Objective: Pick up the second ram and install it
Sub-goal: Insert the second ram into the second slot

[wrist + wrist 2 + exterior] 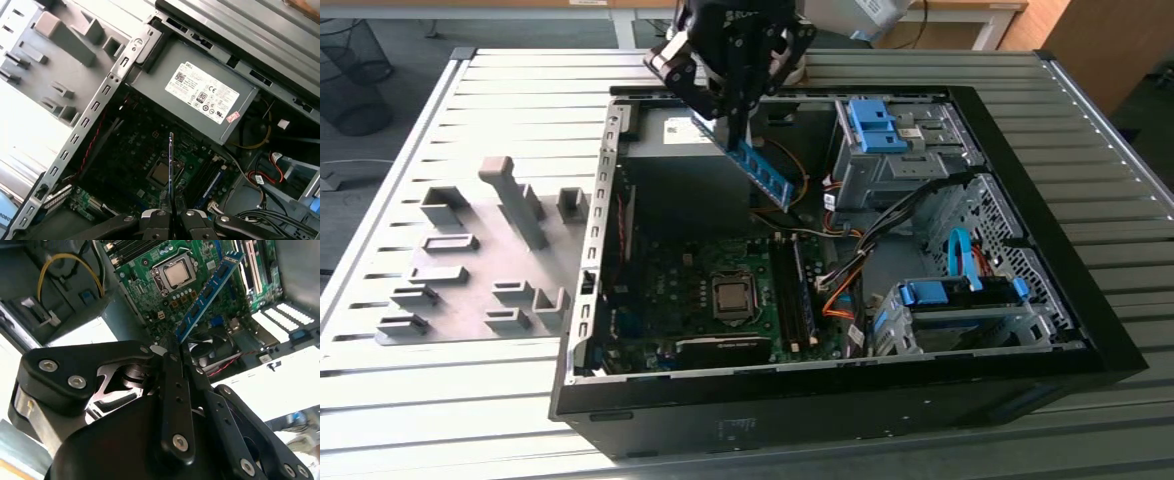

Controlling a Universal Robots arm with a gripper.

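Hanging tilted from gripper (736, 118): second ram (762, 174)

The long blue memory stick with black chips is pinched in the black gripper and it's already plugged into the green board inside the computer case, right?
Not quite. The long blue memory stick with black chips is pinched in the black gripper, but it is not plugged in: the exterior view shows it hanging in the air above the green board inside the open computer case.

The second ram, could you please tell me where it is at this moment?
In the exterior view the second ram is clamped in the pincer, hanging tilted over the open computer case, above the motherboard and beside the power supply.
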